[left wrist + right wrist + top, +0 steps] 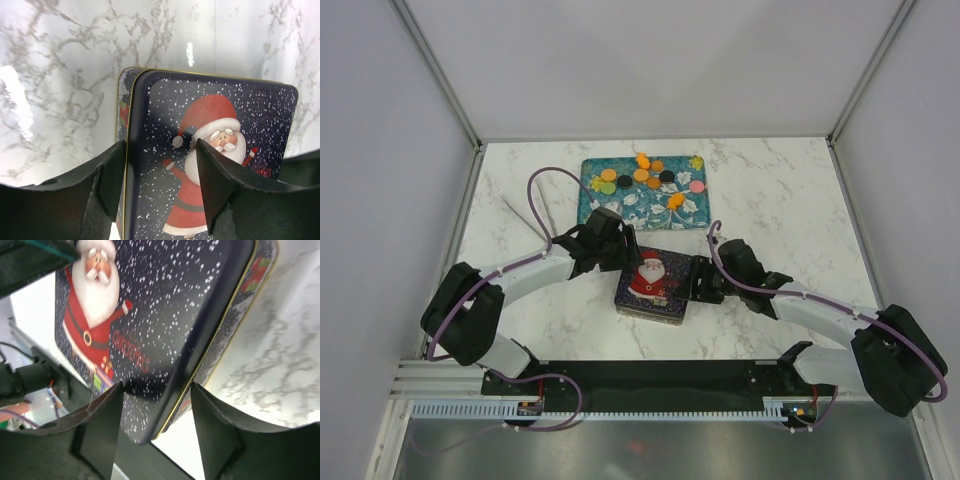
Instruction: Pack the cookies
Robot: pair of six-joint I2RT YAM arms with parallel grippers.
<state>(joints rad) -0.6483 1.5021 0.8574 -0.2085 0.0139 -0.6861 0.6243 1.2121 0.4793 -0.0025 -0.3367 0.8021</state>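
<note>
While left claw [620, 258] straddles tin [654, 284], cookies [642, 177] lie beyond.

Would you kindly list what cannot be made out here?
- Tin contents: all views, its lid covers them.
- Cookies count: top view, too small, some overlapping.
- Whether left gripper or right gripper touches the tin: wrist views, fingers hide the contact.

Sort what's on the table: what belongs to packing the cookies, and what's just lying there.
Job: cookies, the floral tray under them, the Santa tin.
Just there: the left arm's purple cable, the marble table.
</note>
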